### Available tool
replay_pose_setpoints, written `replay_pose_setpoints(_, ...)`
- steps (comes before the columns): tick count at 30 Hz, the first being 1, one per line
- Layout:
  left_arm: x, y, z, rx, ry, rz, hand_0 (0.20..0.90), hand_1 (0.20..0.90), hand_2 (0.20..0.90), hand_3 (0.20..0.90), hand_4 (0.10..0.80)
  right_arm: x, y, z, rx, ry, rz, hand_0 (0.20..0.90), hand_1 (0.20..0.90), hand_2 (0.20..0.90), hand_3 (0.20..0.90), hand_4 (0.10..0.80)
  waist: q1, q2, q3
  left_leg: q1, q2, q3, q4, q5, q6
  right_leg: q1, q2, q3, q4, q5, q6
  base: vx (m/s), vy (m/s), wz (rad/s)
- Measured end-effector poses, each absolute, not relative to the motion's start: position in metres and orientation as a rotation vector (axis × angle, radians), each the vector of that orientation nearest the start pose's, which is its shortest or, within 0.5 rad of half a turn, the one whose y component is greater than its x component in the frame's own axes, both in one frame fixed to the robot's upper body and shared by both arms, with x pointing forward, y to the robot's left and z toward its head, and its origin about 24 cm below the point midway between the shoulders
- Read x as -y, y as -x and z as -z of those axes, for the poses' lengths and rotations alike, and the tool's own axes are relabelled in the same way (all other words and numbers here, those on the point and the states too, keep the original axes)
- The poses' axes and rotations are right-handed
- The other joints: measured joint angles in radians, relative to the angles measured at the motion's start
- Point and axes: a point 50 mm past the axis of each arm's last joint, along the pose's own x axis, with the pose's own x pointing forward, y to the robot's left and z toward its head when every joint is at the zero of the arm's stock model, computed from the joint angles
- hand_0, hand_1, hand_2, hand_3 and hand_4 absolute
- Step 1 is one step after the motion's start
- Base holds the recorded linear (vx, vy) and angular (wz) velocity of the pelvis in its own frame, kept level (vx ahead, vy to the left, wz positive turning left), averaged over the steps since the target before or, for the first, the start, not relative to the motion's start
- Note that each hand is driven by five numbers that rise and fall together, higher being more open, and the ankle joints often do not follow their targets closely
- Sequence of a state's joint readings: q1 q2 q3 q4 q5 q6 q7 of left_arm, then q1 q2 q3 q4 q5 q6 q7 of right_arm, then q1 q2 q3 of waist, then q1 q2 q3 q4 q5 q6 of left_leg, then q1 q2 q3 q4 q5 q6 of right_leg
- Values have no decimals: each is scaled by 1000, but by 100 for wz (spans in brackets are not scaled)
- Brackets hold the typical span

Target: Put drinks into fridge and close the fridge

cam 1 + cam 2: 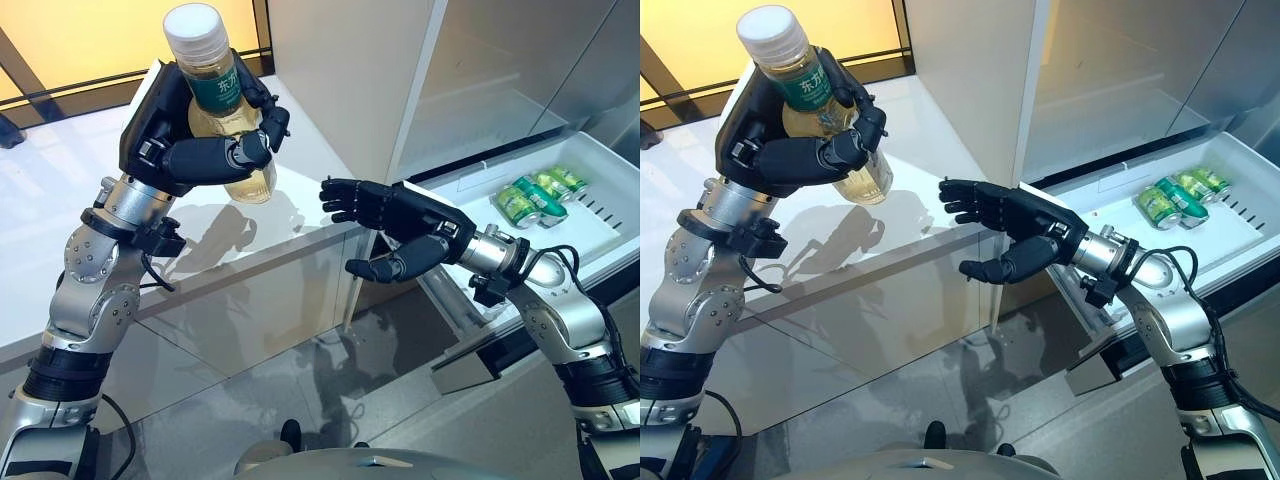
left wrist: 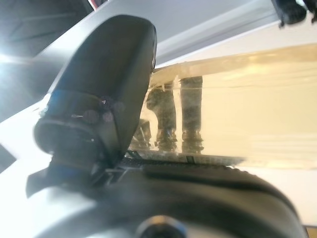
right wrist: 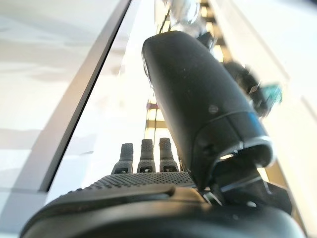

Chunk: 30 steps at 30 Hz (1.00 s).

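Note:
My left hand (image 1: 185, 150) is shut on a clear bottle (image 1: 215, 90) of pale yellow drink with a white cap and a green label, holding it up above the white counter (image 1: 60, 220). The bottle also shows in the left wrist view (image 2: 247, 104) past the thumb (image 2: 104, 94). My right hand (image 1: 400, 225) is open and empty, fingers spread, just right of the bottle and apart from it. The fridge's white drawer (image 1: 600, 235) stands pulled out at the right with green cans (image 1: 535, 195) lying in it.
A tall white panel (image 1: 350, 70) stands behind the counter's corner. The counter's front edge (image 1: 250, 270) runs under both hands. Grey floor (image 1: 330, 390) lies below, between the counter and the open drawer.

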<state>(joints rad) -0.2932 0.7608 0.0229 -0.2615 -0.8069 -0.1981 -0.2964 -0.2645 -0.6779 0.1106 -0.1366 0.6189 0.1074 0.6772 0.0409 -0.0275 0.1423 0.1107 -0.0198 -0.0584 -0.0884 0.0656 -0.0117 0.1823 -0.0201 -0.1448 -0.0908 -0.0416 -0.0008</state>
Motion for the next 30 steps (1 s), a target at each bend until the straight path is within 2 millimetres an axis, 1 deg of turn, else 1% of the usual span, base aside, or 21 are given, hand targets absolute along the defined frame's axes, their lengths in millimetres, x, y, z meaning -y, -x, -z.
replay_pose_setpoints(3, -208, -259, -234, 681, -50, 550, 300, 300, 300, 200, 100, 180, -274, -149, 158, 143, -887, 900, 900, 900, 900, 800, -5, 0, 0, 0, 0, 0, 0, 0, 0, 0, 0, 0, 0, 0, 0, 0, 0, 0)
replay_pose_setpoints(7, -200, -260, -227, 651, -46, 591, 300, 300, 300, 200, 100, 174, -276, -148, 155, 135, -873, 900, 900, 900, 900, 800, -8, 0, 0, 0, 0, 0, 0, 0, 0, 0, 0, 1, 0, 0, 0, 0, 0, 0)
replay_pose_setpoints(11, -186, -262, -214, 591, -38, 662, 300, 300, 300, 200, 100, 160, -280, -149, 154, 105, -880, 900, 900, 900, 900, 800, -11, 0, 0, 0, 0, 0, 0, 0, 0, 1, 0, 0, 0, 0, 0, 0, 0, 0)
replay_pose_setpoints(17, -178, -263, -204, 519, -36, 711, 300, 300, 300, 200, 100, 143, -284, -154, 148, 110, -934, 900, 900, 900, 900, 800, -11, 0, 0, 0, 0, -1, 0, 0, 0, 1, 0, 0, 0, 0, 0, 0, 0, 0)
replay_pose_setpoints(21, -175, -263, -202, 508, -44, 719, 300, 300, 300, 200, 100, 137, -286, -159, 155, 112, -951, 900, 900, 900, 900, 800, -9, 0, 0, 0, 0, -1, 0, 0, 0, 1, 0, -1, 0, 0, 0, 0, 0, 0)
replay_pose_setpoints(24, -172, -265, -202, 501, -57, 731, 300, 300, 300, 200, 100, 132, -287, -161, 148, 83, -972, 900, 900, 900, 900, 800, -6, 0, 0, 0, 0, -2, 0, 1, 1, 2, 0, -1, 0, 0, 0, 0, 0, 0)
replay_pose_setpoints(27, -167, -265, -203, 499, -59, 753, 300, 300, 300, 200, 100, 128, -287, -160, 136, 80, -983, 900, 900, 900, 900, 800, -2, 0, 0, 0, -1, -2, 0, 1, 1, 2, 0, -2, 0, 0, 0, 0, 0, 0)
replay_pose_setpoints(30, -164, -266, -202, 493, -58, 766, 300, 300, 300, 200, 100, 120, -285, -156, 110, 37, -1017, 900, 900, 900, 900, 800, -2, 0, 0, 0, 0, -2, 0, 1, 1, 2, 0, -2, 0, 0, 0, 0, 0, 0)
